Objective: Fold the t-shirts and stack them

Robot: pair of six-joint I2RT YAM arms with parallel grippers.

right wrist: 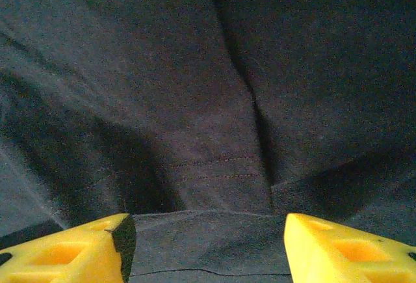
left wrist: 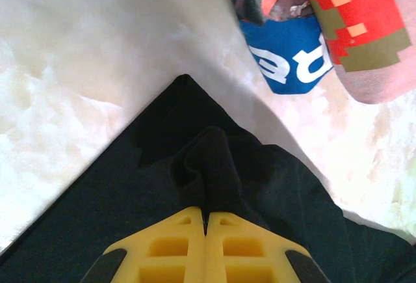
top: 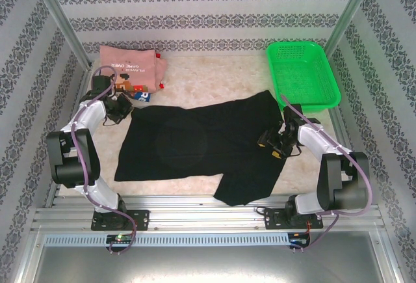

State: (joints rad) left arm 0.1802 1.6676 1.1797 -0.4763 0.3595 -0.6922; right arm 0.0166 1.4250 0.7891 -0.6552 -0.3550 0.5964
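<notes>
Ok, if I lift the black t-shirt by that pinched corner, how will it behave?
Probably floppy: the black t-shirt puckers into a ridge where the left gripper pinches it, so the rest should drape and trail. Likely light, but it may drag on the fluffy white cover. Wrinkles under the open right gripper suggest it bunches when pushed.

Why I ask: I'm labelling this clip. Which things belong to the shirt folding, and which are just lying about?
Job: black t-shirt, pink t-shirt, blue-and-white shirt, left gripper shut on the black t-shirt's corner, right gripper open over it.
Lying about: green basket, white fluffy cover.
</notes>
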